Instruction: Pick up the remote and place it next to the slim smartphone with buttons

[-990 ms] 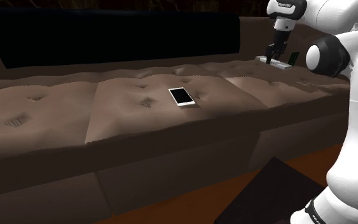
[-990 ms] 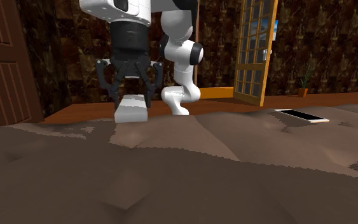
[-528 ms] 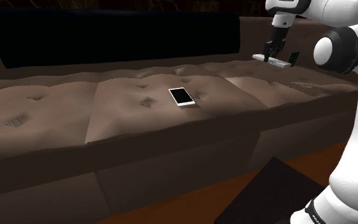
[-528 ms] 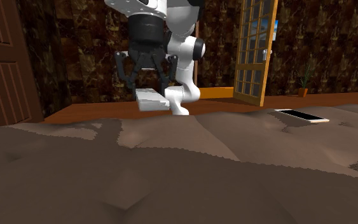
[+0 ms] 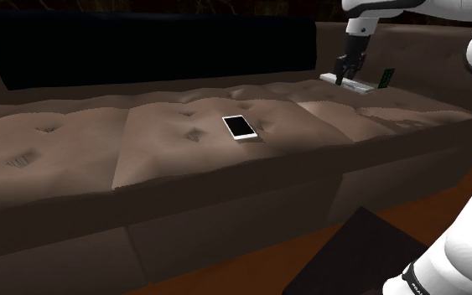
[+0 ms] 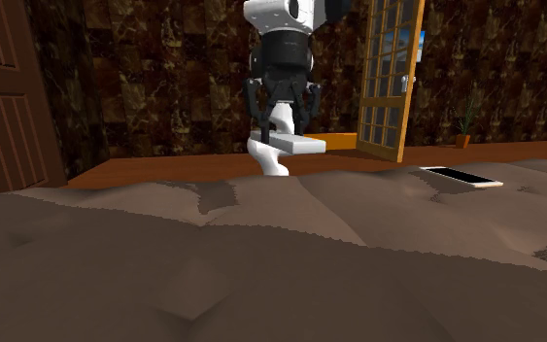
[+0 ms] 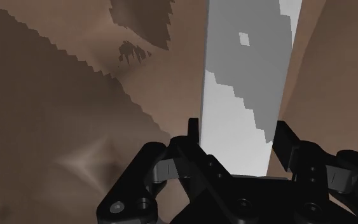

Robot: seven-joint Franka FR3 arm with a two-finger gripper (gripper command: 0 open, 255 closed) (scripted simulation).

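The remote (image 5: 351, 83) is a flat, pale grey-white bar. My black gripper (image 5: 345, 74) is shut on it and holds it level, a little above the brown sofa's (image 5: 184, 159) cushion at the shoulder view's right. In the second exterior view the gripper (image 6: 283, 124) hangs from above with the remote (image 6: 298, 145) between its fingers, clear of the cushions. The wrist view has the remote (image 7: 250, 89) running forward from between both fingers (image 7: 193, 130). The smartphone (image 5: 240, 127), white with a black screen, lies flat on the middle cushion, well to the shoulder view's left of the gripper; the second exterior view has the phone (image 6: 461, 177) at the right.
A small green object (image 5: 386, 77) stands by the sofa's backrest just beyond the remote. A dark cushion (image 5: 150, 46) runs along the backrest. A dark mat (image 5: 360, 256) lies on the floor below. A wooden door (image 6: 4, 92) and a glazed door (image 6: 390, 73) stand behind the arm.
The gripper has lifted the remote off the cushion and carried it toward the shoulder view's left, rightward in the second exterior view. The phone and the green object have not moved.
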